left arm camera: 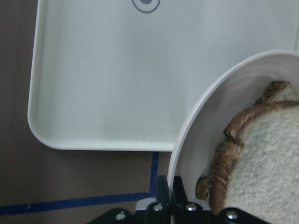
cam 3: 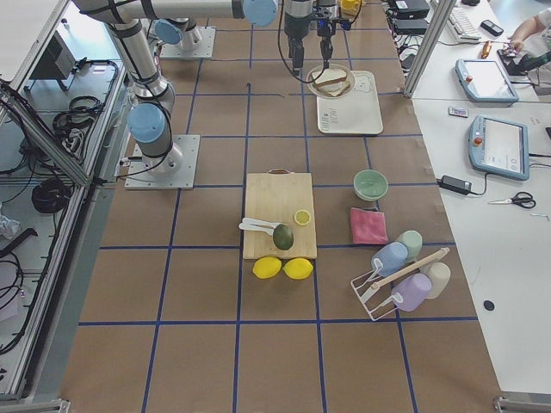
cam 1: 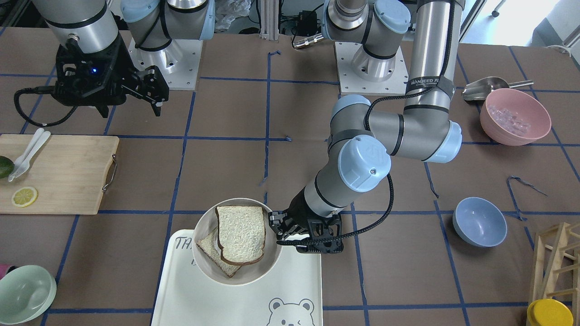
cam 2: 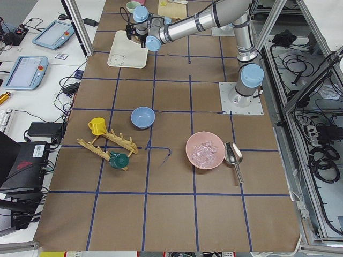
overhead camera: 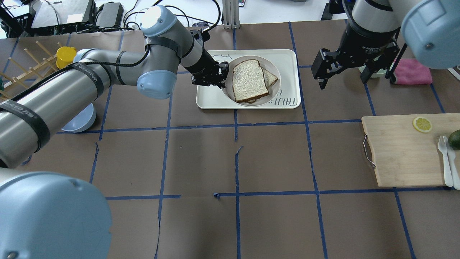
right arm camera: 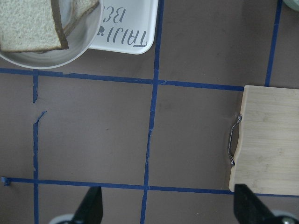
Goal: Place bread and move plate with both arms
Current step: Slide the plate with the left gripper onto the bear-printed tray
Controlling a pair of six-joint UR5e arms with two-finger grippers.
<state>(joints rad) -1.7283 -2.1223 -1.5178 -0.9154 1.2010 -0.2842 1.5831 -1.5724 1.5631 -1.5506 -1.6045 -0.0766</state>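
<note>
My left gripper (overhead camera: 220,73) is clamped narrow on the plate (overhead camera: 276,90) rim. The plate, with bread (overhead camera: 249,81) on it, extends toward my right gripper (overhead camera: 342,81), which is spread wide and well apart.

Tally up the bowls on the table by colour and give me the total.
Pink round bowl with clear pieces inside: 1
Blue round bowl: 1
Pale green round bowl: 1
Total: 3
</note>
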